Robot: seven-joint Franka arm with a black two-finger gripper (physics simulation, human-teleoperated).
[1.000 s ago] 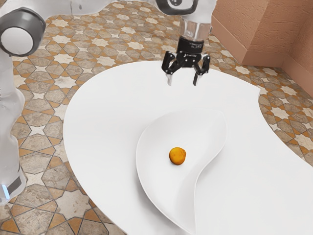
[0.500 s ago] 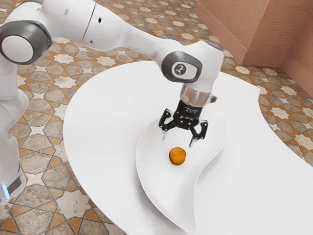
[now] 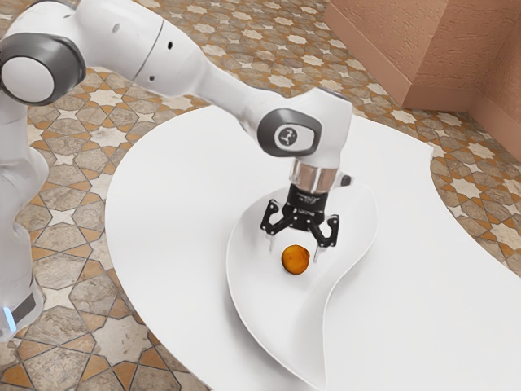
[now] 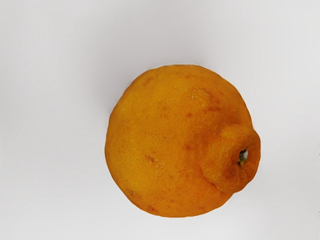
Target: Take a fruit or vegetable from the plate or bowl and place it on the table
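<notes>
And here the black two-finger gripper is hanging over the white, comma-shaped, shallow plate, pointing its fingers down toward the plate's hollow! The jaws are standing open, one to each side above the small, round, orange citrus fruit, and they aren't gripping anything. The fruit itself is lying inside the plate, away from the rim, out in the broad part rather than down in the narrow tip.

What a look from the wrist view: the fruit is showing its dimpled, mottled orange skin, and a knobbly stem end with a dark little hollow is bulging from one side, the plate's pale surface spreading all around it.

The white and grey jointed arm is reaching in from the exterior view's left, bending down above the plate. Under the plate, the smooth white table with a curved edge is spreading out, and beyond the plate the star-patterned tile floor is running toward a salmon-coloured textured wall.
</notes>
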